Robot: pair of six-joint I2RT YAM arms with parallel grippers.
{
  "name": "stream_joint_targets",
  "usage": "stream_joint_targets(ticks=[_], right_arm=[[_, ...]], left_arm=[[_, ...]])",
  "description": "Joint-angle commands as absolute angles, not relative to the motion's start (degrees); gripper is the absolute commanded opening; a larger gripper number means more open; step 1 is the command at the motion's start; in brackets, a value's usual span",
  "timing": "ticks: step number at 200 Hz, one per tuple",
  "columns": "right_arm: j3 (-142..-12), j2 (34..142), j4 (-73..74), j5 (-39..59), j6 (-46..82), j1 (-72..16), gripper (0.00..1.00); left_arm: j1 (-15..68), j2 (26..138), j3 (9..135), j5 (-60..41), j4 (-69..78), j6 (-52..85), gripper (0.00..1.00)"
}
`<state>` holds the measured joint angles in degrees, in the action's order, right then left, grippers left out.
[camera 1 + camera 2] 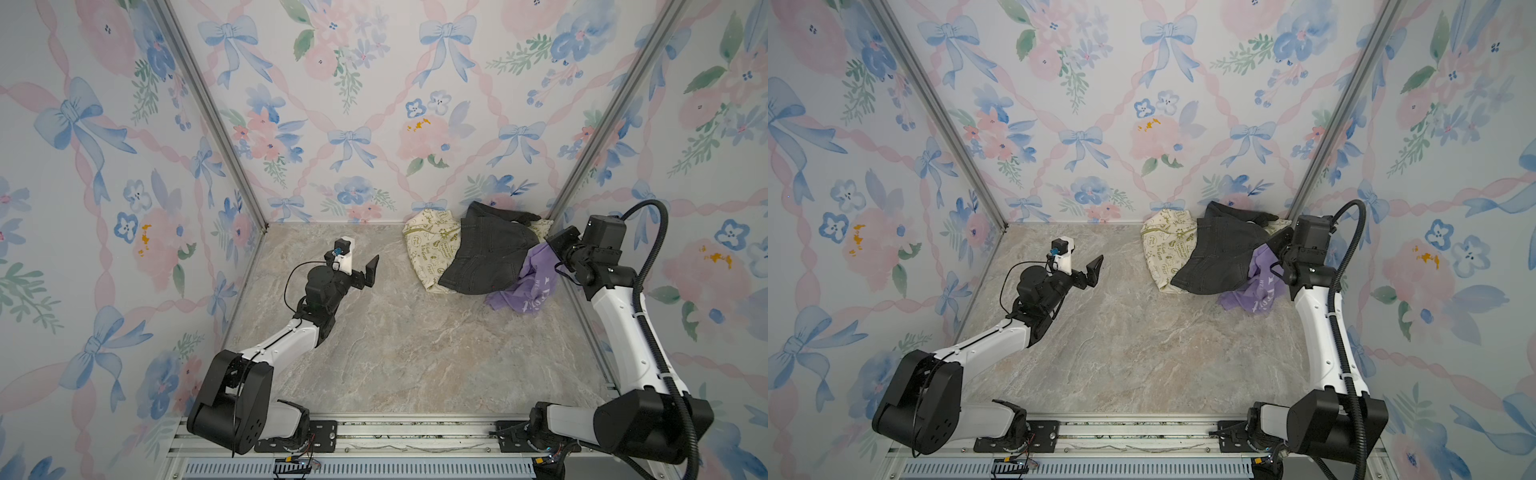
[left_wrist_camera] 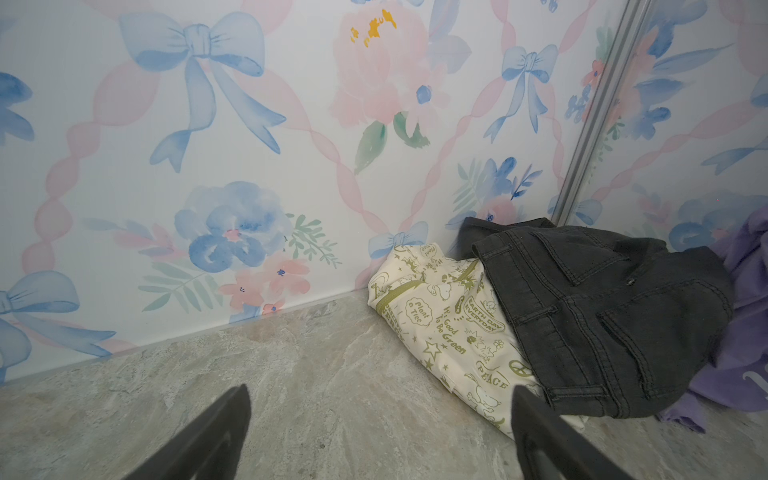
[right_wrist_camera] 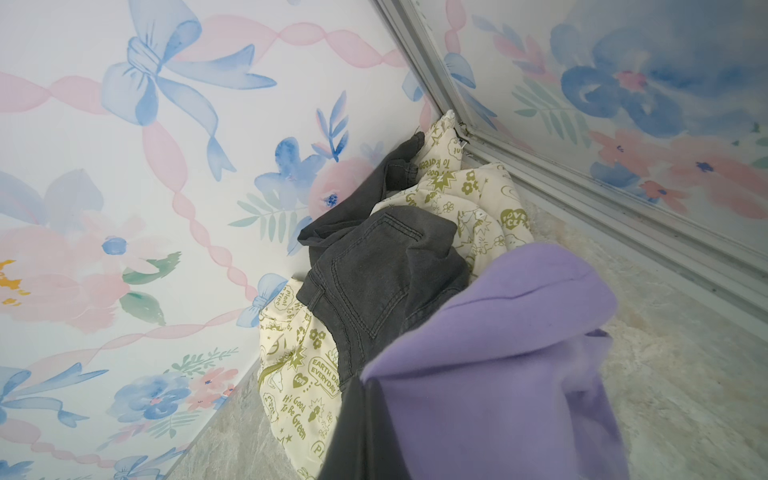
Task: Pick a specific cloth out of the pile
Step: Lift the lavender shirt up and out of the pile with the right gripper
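The floral walls [image 1: 353, 104] close in the marble table [image 1: 395, 353] on three sides, and both top views take in the whole of it with both arms. The pile [image 1: 469, 249] sits in the far right corner, pressed against the back wall. Its dark grey denim garment [image 1: 486, 253] lies across the cream cloth [image 1: 428, 245], whose green print is legible only in the wrist views ("Earth Day Everyday", for one).

The cloth [image 1: 523, 291], lavender with white lettering, lies at the near right edge of the pile. One side is tucked against the denim hem, the lower part rests on the table, and the upper end rises to the right gripper [image 1: 550, 249]. The top views show that lettering only in part, while the left wrist view catches just a sliver of it at the frame edge on the lavender fabric [image 2: 744, 365].

In the right wrist view the lavender fold [image 3: 498, 353] bunches up close to the lens beside the gripper. Its fingers are together, pinching that fold.

The left gripper [image 1: 371, 272] hovers above bare table, well apart from the pile. Its fingers [image 2: 232, 415] stand wide apart with nothing between them, which the left wrist view shows plainly and the top views do not.
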<state>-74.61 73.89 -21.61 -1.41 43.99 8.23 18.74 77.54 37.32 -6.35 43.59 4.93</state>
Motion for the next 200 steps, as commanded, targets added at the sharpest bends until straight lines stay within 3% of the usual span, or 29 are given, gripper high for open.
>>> stream_joint_targets(ticks=[1, 200], right_arm=[[-79.02, 71.54, -18.12, -3.23, 40.74, 7.26, 0.0], [-101.77, 79.82, -18.99, -2.69, 22.73, 0.02, 0.0]], left_arm=[[19.01, 76.73, 37.55, -7.58, 44.64, 4.6, 0.98], [18.99, 75.88, 37.61, -9.06, 44.65, 4.28, 0.98]])
